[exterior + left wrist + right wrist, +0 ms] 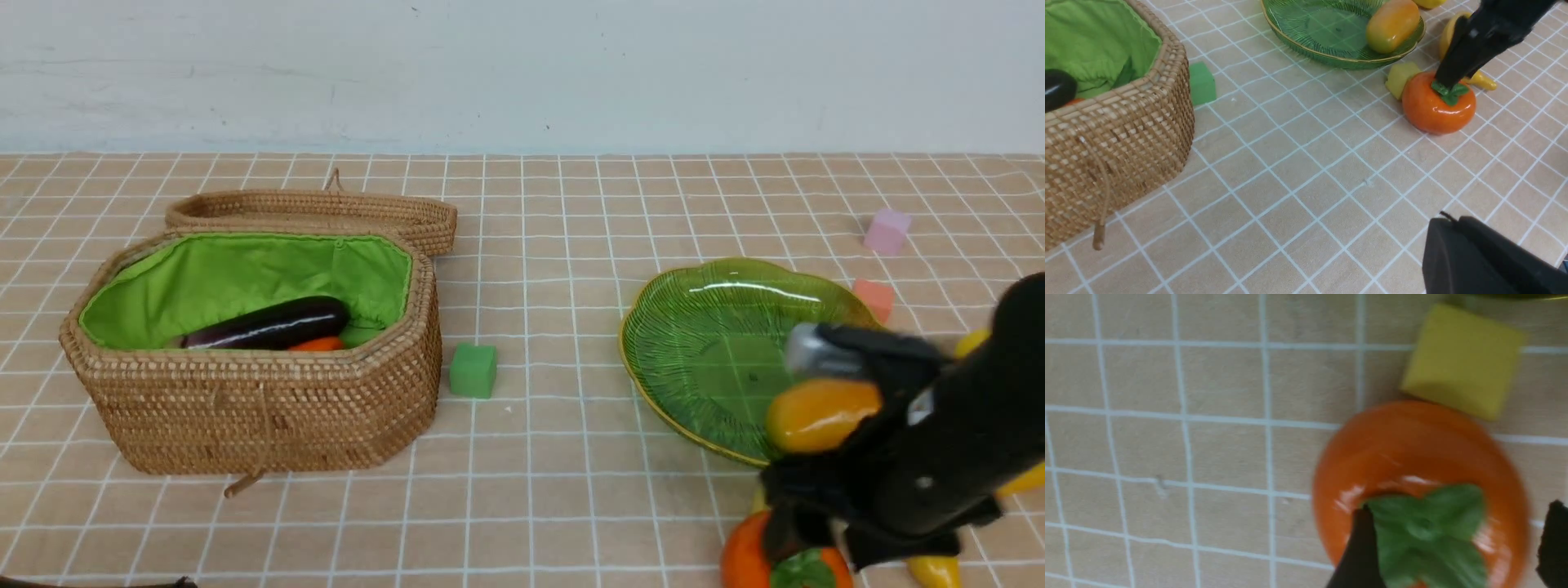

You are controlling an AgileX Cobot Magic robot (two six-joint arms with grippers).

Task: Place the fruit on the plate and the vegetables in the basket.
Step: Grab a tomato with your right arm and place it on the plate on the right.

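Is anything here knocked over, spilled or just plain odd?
Nothing looks spilled or broken. Only some foam bits seem stray: a green cube beside the basket, a pink cube beyond the plate, a yellow cube by the persimmon.

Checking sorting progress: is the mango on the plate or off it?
On it. The mango lies inside the plate, against its rim, as the left wrist view shows.
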